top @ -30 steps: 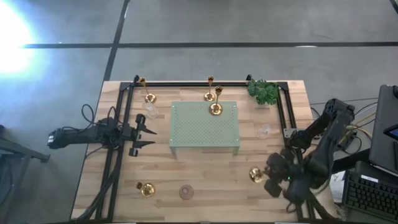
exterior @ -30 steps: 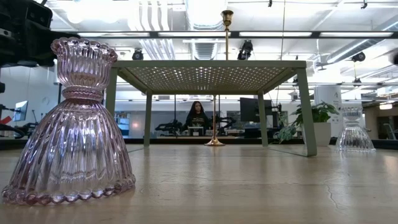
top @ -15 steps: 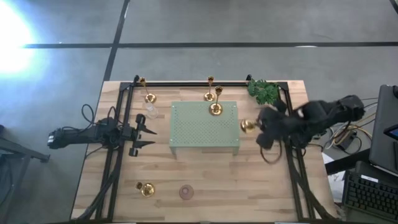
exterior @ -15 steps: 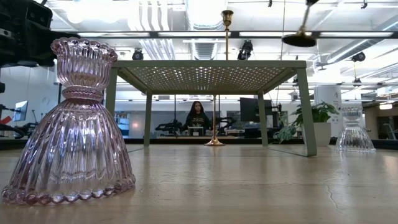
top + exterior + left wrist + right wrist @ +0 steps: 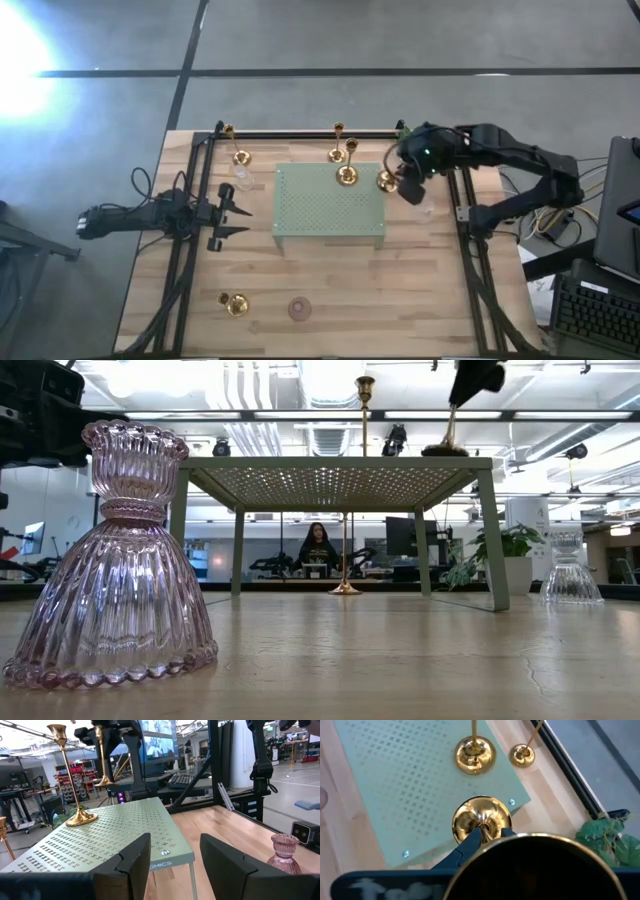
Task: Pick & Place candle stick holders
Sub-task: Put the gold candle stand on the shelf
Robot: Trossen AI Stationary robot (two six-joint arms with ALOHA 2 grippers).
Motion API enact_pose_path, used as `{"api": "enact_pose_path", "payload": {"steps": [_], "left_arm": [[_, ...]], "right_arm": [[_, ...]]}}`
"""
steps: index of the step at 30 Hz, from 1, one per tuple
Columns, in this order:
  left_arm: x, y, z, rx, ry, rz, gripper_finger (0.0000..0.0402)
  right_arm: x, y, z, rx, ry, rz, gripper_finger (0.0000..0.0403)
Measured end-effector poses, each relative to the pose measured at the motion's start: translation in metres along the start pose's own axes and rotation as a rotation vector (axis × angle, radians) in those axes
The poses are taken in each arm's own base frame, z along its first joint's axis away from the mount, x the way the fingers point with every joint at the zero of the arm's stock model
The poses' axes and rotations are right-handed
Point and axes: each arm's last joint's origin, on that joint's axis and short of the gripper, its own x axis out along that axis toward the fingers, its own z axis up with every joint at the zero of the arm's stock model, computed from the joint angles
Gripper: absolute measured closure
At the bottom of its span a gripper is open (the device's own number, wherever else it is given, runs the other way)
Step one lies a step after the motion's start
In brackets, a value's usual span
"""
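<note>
Now, at the near edge of the table (image 5: 330, 330) the pinkish glass holder (image 5: 112, 560) and one brass holder (image 5: 234, 304) are sitting untouched, and neither arm is reaching for them. Farther in on the left, the left gripper (image 5: 232, 214) is waiting with its fingers (image 5: 131, 864) parted around nothing, pointing at the pale green tray (image 5: 330, 235).

Over the last second the right gripper (image 5: 400, 181) has been swinging from the near right corner of the table up to the tray's far right corner, carrying a brass candle stick holder (image 5: 387, 181) with it. That means the pick is done and the carry is nearly over, I judge; what is left is the set-down.

The right gripper is clamping the holder's thin stem, so the round base (image 5: 481, 821) is hanging directly below the fingertips. In the right wrist view that base is lying over the tray's corner, partly past its edge, and in the low view it is sitting just at tray-top height; whether it is touching I cannot tell.

A second brass holder (image 5: 347, 175) is standing on the tray just to the left, with others on the table beyond
</note>
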Motion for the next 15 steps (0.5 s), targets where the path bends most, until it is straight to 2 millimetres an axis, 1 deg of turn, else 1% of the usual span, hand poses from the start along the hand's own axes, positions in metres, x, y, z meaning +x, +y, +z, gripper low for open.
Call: {"api": "enact_pose_path", "payload": {"steps": [7, 11, 15], "left_arm": [[0.000, 0.000, 0.000, 0.000, 0.000, 0.000, 0.0225], [0.000, 0.000, 0.000, 0.000, 0.000, 0.000, 0.0225], [0.000, 0.000, 0.000, 0.000, 0.000, 0.000, 0.0225]], "right_arm": [[0.022, -0.010, 0.020, -0.030, 0.042, -0.015, 0.0343], [0.029, -0.010, 0.035, -0.054, 0.057, -0.017, 0.0343], [0.034, -0.009, 0.045, -0.061, 0.106, -0.013, 0.0343]]}}
